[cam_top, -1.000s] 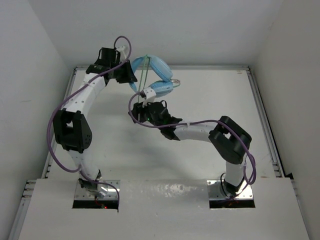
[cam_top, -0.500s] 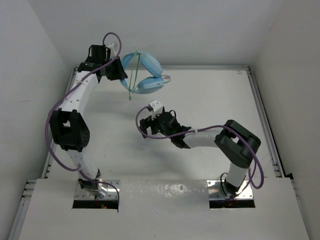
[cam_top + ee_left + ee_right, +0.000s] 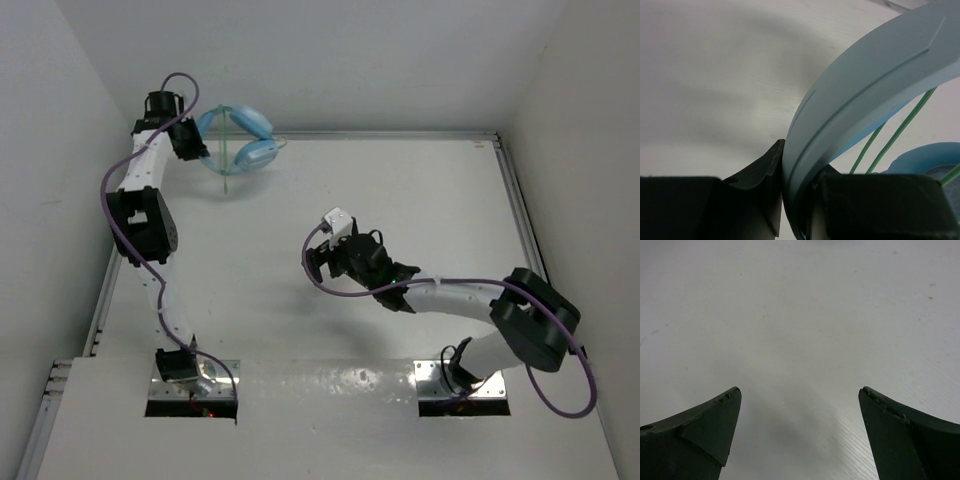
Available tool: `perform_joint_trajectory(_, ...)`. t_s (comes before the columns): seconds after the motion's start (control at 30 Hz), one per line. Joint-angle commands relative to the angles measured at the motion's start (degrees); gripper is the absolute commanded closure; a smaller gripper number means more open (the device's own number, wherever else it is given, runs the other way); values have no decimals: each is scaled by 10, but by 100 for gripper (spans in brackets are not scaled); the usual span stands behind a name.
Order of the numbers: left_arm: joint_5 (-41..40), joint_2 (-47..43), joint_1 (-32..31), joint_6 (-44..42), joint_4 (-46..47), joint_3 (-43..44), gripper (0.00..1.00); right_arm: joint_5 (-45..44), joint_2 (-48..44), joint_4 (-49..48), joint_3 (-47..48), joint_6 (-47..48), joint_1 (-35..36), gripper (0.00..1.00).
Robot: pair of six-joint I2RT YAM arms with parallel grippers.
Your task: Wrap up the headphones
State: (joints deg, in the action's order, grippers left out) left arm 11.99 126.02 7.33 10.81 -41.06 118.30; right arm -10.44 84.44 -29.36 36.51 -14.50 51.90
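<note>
The headphones [image 3: 240, 140] are held at the far left corner of the table [image 3: 420, 200], their headband [image 3: 860, 90] clamped in the left gripper [image 3: 795, 185]; the right gripper [image 3: 800, 395], spread wide and empty, is poised well apart at mid-table. For a tidy wrap, the headband is best gripped firmly while the dangling green cable [image 3: 228, 150] is caught low and wound without snagging. White walls [image 3: 350, 60] enclose the matt white surface.

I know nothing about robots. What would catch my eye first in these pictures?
The light blue headphones stand out first, held at the table's far left corner with their headband pinched in the left claw. A thin green cable runs across them. Nearer the middle, the right claw gapes open and empty over the white table.
</note>
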Motion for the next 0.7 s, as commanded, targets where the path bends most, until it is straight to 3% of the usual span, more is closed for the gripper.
perform_joint_trajectory(0.0,-9,19,52,40,13,93,100,-61,-57,37,-15,27,0,1)
perform_joint_trajectory(0.3,-30,95,142,94,56,123,100,-143,-173,82,-64,54,0,1)
perform_joint_trajectory(0.6,11,159,195,154,78,128,100,-165,-198,113,-71,47,0,1)
perform_joint_trajectory(0.67,21,166,196,165,80,128,96,-165,-199,117,-74,40,-1,1)
